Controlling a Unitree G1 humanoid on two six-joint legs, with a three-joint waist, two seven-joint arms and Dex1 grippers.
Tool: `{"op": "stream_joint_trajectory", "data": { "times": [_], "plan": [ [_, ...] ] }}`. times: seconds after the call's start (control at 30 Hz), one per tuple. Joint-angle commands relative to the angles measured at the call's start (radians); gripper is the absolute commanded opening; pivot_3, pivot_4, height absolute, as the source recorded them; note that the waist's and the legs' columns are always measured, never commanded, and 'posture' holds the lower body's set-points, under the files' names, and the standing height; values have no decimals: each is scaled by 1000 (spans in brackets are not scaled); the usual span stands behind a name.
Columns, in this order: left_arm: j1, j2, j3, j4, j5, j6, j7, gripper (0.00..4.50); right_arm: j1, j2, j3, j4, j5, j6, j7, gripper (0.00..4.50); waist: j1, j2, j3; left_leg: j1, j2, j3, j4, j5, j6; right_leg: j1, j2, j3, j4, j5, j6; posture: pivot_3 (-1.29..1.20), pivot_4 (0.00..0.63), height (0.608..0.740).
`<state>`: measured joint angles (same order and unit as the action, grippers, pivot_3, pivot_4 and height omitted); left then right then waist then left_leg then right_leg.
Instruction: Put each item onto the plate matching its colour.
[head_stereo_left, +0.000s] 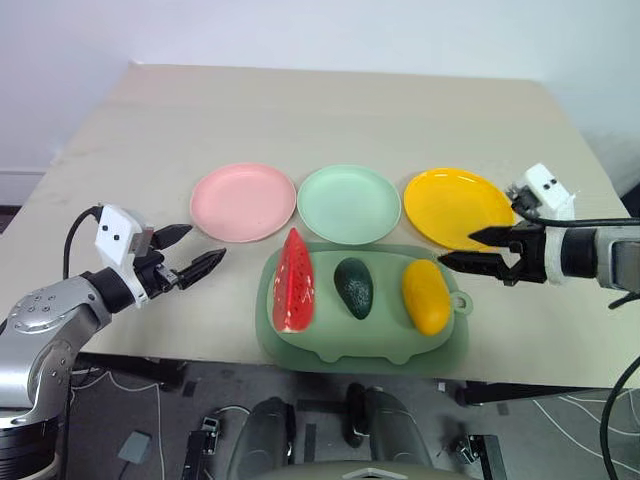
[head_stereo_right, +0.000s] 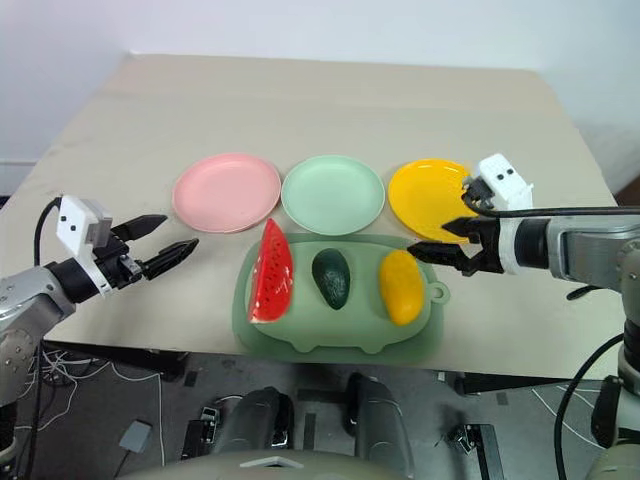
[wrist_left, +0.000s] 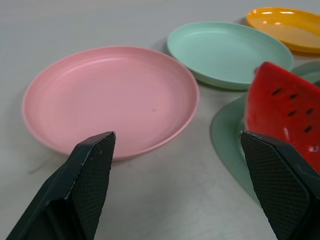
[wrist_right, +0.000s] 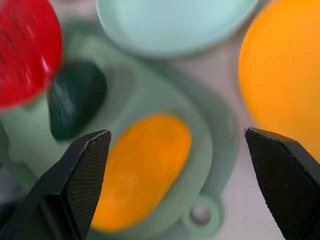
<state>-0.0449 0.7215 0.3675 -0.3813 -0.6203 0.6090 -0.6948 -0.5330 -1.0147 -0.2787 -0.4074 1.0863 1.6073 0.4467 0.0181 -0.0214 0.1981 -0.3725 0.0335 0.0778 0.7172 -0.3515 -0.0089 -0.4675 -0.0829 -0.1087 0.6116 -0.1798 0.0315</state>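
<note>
Nearest the camera lies the sage-green tray (head_stereo_left: 330, 345), carrying the watermelon wedge (head_stereo_left: 294, 281), avocado (head_stereo_left: 353, 287) and yellow fruit (head_stereo_left: 426, 296) side by side. Beyond the tray stand the pink plate (head_stereo_left: 243, 202), mint plate (head_stereo_left: 349, 204) and yellow plate (head_stereo_left: 455, 205), whose near edge the right gripper (head_stereo_left: 466, 248) overlaps, jaws spread, empty. Left of the tray, the left gripper (head_stereo_left: 192, 251) hangs open, empty.

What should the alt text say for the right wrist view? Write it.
Open right gripper hangs above a yellow fruit lying in a sage-green tray. An avocado and watermelon wedge lie beside it; mint plate and yellow plate sit beyond.
</note>
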Motion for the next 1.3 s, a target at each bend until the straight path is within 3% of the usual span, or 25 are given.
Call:
{"op": "stream_joint_trajectory", "data": {
  "times": [0.03,0.27,0.43,0.7,0.77,0.9,0.97,1.07,1.2,1.3],
  "plan": [
    [-33,-8,-17,-9,2,-29,-4,4159,-29,-40,21,32,175,7,-158,4500,-4,0,0,0,0,0,0,0,0,0,0,0,0,0,0,0,150,740],
    [-61,-17,-33,0,6,-30,5,4159,52,47,69,88,465,-41,-550,4500,-6,-1,-1,1,1,0,0,0,0,0,1,1,0,0,0,0,150,740],
    [-73,-23,-33,4,5,-31,17,4159,146,-49,242,90,852,-323,-884,4500,-4,-1,0,1,0,1,0,0,0,0,0,1,1,0,0,0,150,740],
    [-88,-30,-46,2,10,-29,28,4159,140,-62,426,54,864,-459,-1055,4500,-6,-1,-1,1,1,1,1,0,0,0,1,1,0,0,1,0,150,740],
    [-88,-28,-45,0,10,-29,29,4159,125,-60,448,39,824,-455,-1058,4500,-5,-2,-1,1,1,0,1,0,0,1,1,1,0,0,1,0,150,740],
    [-80,-22,-29,2,7,-29,27,4210,101,-75,450,21,795,-456,-1036,3649,-5,-2,-1,1,2,0,1,0,0,1,1,1,0,0,1,0,150,740],
    [-72,-20,-22,1,6,-30,25,4210,48,-85,420,4,757,-437,-941,3097,-5,-2,-1,1,2,0,1,0,0,0,1,1,0,0,1,0,150,740],
    [-66,-18,-16,3,7,-33,24,4210,-72,-96,371,31,706,-412,-778,3090,-7,-1,-1,1,2,1,0,0,0,-1,2,2,0,0,1,0,150,740],
    [-69,-22,-18,5,11,-36,25,4210,-268,-119,402,170,411,-379,-591,3090,-4,-1,-1,0,2,1,0,0,1,-2,2,2,0,0,0,0,150,740],
    [-78,-26,-26,12,18,-41,26,4210,-338,-129,522,246,86,-431,-441,3090,-1,-1,-1,-1,2,1,0,-1,1,-1,1,1,-1,0,0,0,150,740]
  ]
}}
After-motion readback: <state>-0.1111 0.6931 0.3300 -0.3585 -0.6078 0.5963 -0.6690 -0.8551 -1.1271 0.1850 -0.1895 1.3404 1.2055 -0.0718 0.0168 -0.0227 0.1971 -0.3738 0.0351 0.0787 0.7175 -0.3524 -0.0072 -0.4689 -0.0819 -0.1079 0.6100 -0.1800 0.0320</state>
